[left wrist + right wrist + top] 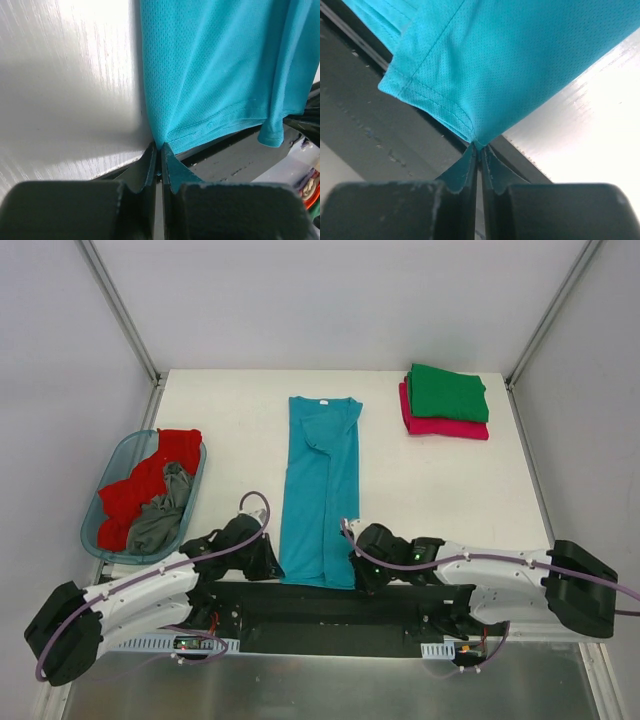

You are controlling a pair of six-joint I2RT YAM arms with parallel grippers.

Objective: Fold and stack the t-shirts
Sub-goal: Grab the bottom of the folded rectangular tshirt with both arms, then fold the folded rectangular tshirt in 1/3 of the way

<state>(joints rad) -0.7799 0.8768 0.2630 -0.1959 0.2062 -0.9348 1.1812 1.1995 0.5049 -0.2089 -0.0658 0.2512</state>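
A teal t-shirt [320, 490] lies as a long narrow strip down the middle of the table, collar at the far end. My left gripper [272, 565] is shut on its near left hem corner [165, 137]. My right gripper [356, 570] is shut on its near right hem corner [470, 127]. A folded green t-shirt [447, 392] lies on a folded pink-red t-shirt [445, 426] at the far right. A red t-shirt [150, 480] and a grey t-shirt [162, 515] lie crumpled in the basket.
A translucent blue plastic basket [105, 490] stands at the table's left edge. A black rail [320, 605] runs along the near edge between the arm bases. Metal frame posts stand at the far corners.
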